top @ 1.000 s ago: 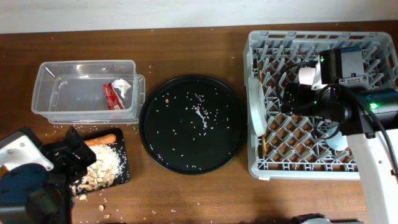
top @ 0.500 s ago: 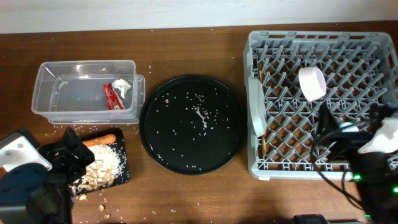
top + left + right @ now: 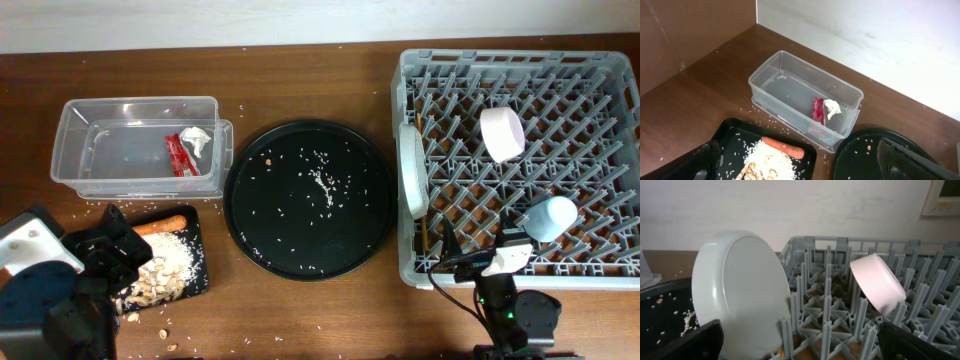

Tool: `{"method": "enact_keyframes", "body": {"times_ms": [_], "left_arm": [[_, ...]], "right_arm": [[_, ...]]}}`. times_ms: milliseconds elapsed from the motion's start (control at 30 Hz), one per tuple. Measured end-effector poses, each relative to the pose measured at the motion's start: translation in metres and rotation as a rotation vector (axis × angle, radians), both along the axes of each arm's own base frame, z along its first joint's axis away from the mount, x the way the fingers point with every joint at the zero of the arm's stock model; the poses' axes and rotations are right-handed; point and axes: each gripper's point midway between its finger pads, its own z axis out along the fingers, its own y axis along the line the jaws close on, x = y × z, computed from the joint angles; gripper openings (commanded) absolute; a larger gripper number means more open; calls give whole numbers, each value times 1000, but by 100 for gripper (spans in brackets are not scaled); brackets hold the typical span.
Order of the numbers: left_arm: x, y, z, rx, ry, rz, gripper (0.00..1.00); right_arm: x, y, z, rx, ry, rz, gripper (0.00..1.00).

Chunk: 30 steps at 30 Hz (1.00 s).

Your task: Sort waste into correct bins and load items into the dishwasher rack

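Note:
The clear tub (image 3: 100,150) holds the red wrapper (image 3: 179,156) and the white tissue (image 3: 197,138); both also show in the left wrist view, wrapper (image 3: 817,110), tissue (image 3: 832,107). The shallow black tray (image 3: 196,272) holds the orange carrot (image 3: 162,225), rice (image 3: 178,254) and brownish scraps (image 3: 148,284). The grey rack (image 3: 590,95) holds the white bowl (image 3: 502,134) on its side, the light-blue cup (image 3: 551,217), the pale shallow bowl (image 3: 413,185) on edge and a thin wooden chopstick (image 3: 423,233). My left gripper (image 3: 805,167) is open and empty above the black tray. My right gripper (image 3: 802,345) is open and empty at the rack's front edge.
A large round black tray (image 3: 308,198) scattered with rice grains lies between the bins and the rack. Loose grains and scraps lie on the wooden table around the shallow black tray. A pale wall runs along the table's far edge.
My right arm has pulled back from over the rack to its front edge, empty. The light-blue cup now shows fully in the rack. My left arm has not moved.

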Motion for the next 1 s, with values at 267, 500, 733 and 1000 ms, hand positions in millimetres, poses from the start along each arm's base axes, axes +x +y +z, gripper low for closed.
{"method": "enact_keyframes", "body": {"times_ms": [267,500,733,1000], "left_arm": [[0,0,0,0,0,0,99],[-4,0,-7,-1,32,0,99],[64,-37,-71,47,-323,-253,99],[55,-59,-190,75,-398,-377,99]], "right_arm": [[0,0,0,0,-5,0,98],[0,0,0,0,-5,0,98],[1,0,0,-1,-8,-1,98],[1,0,-1,0,-7,-1,98]]}}
